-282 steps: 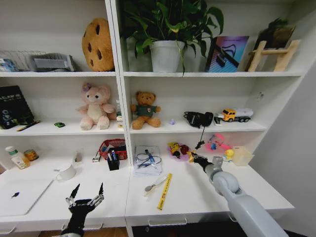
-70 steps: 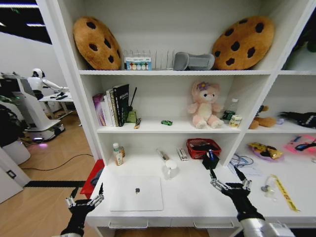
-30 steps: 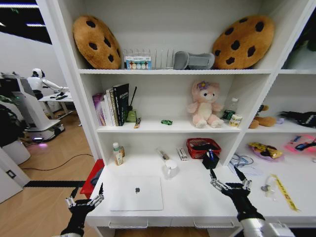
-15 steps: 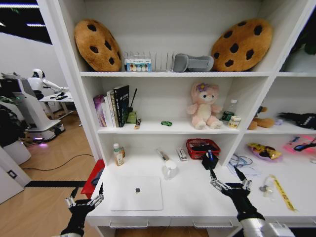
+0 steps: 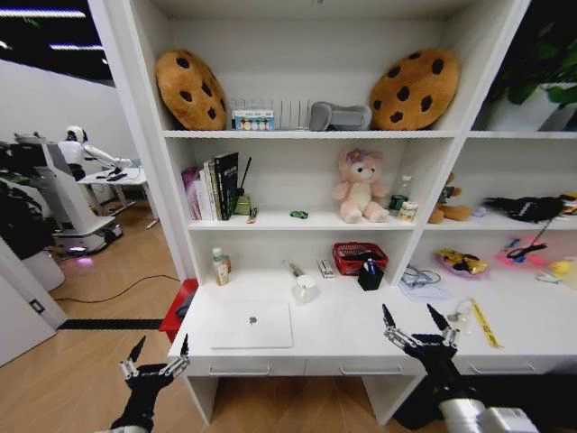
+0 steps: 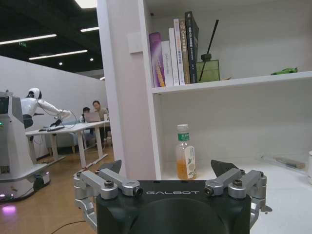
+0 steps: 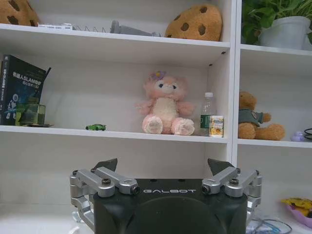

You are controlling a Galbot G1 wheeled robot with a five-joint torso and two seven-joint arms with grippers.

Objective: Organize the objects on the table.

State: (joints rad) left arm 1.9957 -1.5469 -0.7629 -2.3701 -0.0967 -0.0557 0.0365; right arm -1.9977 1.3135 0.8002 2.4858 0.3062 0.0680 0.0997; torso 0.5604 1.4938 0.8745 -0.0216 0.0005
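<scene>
The white table stretches across the head view, with drawers along its front. A shut silver laptop lies on its left part. A yellow ruler lies at the right, and pens stand in a black holder. A tiny green toy sits on the shelf above; it also appears as the green toy and the green toy. My left gripper is open, off the table's left end above the floor. My right gripper is open at the table's front edge, holding nothing.
A white mug, a red basket and a drink bottle stand at the back of the table. Books, a pink plush and cookie cushions fill the shelves. Open wooden floor lies to the left, with another robot beyond it.
The whole picture has shifted and shrunk: the camera has backed away from the shelving, so more of the table front and floor shows. Both grippers hold the same open pose.
</scene>
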